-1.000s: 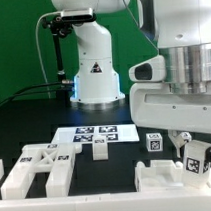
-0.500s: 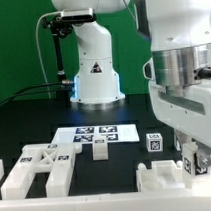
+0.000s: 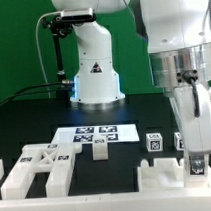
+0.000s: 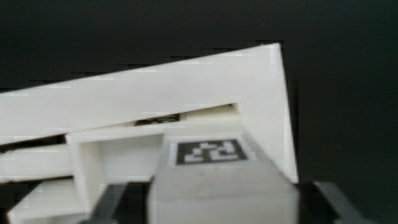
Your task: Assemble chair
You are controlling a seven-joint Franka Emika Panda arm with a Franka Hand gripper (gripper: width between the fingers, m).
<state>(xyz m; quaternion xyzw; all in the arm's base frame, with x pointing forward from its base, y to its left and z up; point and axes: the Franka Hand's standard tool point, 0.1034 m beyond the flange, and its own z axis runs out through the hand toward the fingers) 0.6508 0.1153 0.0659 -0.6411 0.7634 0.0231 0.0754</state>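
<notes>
My gripper (image 3: 196, 159) is at the exterior view's right, shut on a white square post (image 3: 198, 168) with a black-and-white tag on its face. The post stands in the corner of a white blocky chair part (image 3: 160, 177) at the front right, and I cannot tell whether they touch. In the wrist view the post (image 4: 217, 170) fills the gap between my dark fingers (image 4: 114, 203), with a broad white panel (image 4: 169, 90) behind it. A slotted flat panel (image 3: 37, 167) lies at the front left.
The marker board (image 3: 95, 136) lies flat at the table's middle. Two small tagged white pieces (image 3: 154, 143) (image 3: 179, 140) stand behind the front right part. The arm's white base (image 3: 95, 69) rises at the back, before a green wall.
The hand has turned and tilted over the last second. It has turned the post in place at the front right part. The grip looks unchanged.
</notes>
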